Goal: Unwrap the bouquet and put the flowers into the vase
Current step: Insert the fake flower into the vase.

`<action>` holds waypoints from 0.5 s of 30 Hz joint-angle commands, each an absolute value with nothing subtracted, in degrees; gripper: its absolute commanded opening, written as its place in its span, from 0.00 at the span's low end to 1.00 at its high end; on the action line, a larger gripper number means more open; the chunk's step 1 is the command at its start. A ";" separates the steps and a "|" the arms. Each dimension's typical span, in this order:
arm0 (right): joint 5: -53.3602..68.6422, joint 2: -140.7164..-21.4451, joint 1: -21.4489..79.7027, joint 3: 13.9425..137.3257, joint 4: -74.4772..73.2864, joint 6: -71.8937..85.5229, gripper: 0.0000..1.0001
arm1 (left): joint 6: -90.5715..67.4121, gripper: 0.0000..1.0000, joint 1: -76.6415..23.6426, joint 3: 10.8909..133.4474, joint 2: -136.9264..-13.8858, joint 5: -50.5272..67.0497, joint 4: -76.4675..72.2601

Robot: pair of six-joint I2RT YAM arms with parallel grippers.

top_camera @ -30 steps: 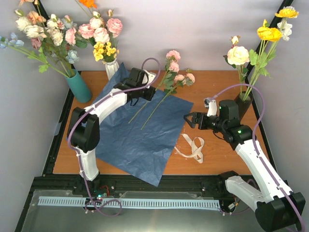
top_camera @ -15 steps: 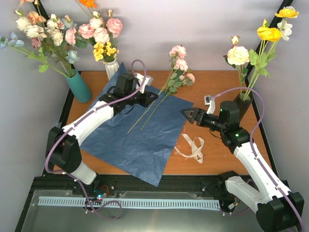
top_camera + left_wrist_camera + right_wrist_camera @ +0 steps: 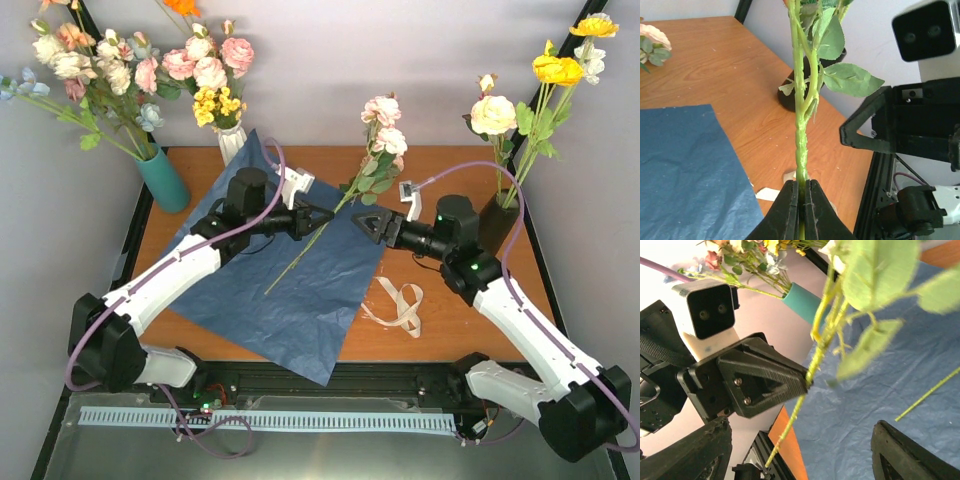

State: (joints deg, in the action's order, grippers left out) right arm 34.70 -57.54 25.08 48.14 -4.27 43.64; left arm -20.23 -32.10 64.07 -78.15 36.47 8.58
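We log the left gripper (image 3: 328, 216) clamped tight on the green leafy stem of the pink-and-cream artificial flowers (image 3: 383, 112), held above the crinkled dark-blue paper sheet (image 3: 280, 300). The right gripper (image 3: 364, 222) gapes wide and empty beside the stem.

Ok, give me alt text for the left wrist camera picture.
The left gripper's jaws are shut on a leafy green flower stem above a wooden table. Blue paper lies at left; the right gripper points in from the right.

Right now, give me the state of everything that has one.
flowers, unwrapped, blooms raised
left gripper, shut on the flowers
right gripper, open beside the stem
blue paper, spread open flat
ribbon, untied, lying loose
vase, upright, holding yellow and cream blooms
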 commanded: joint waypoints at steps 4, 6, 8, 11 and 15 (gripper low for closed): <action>30.54 -61.72 31.01 52.85 -0.97 44.62 0.70 | -21.30 0.00 -35.03 62.38 -74.06 38.85 3.84; 29.74 -62.56 32.27 53.50 -0.35 44.90 0.65 | -21.27 0.00 -35.64 61.96 -73.40 38.91 3.79; 29.03 -63.36 33.34 54.14 -0.11 45.00 0.60 | -21.34 0.00 -36.14 61.52 -72.62 38.97 3.63; 27.83 -64.20 34.83 54.95 -0.22 44.89 0.54 | -21.51 0.00 -36.47 60.24 -70.88 39.11 2.98; 26.35 -64.59 36.36 55.45 -0.21 45.04 0.39 | -21.62 0.00 -36.47 58.75 -69.24 39.37 2.63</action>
State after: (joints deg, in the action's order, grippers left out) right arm 28.84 -64.49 34.70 53.39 -1.74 45.06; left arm -21.06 -36.01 59.40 -71.70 38.00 5.80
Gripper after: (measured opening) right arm 0.439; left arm 0.028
